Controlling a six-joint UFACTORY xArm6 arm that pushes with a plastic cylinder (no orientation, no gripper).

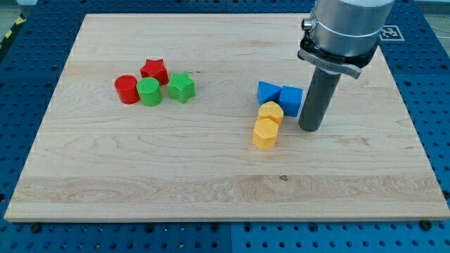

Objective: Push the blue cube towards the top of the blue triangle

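Trouble loomed: my tip (310, 128), a bare rod with no jaws, stood just right of the blue cube (291, 98), which touched the blue triangle (268, 92); any push risked shoving both.

My tip (311, 129) stands on the pale wooden table (211, 190), just right of the blue plastic cube (291, 99). The blue plastic triangle (268, 92) touches the cube's left side; two yellow plastic blocks (267, 125) sit under both. Red and green blocks (153, 86) cluster well apart, view's left.
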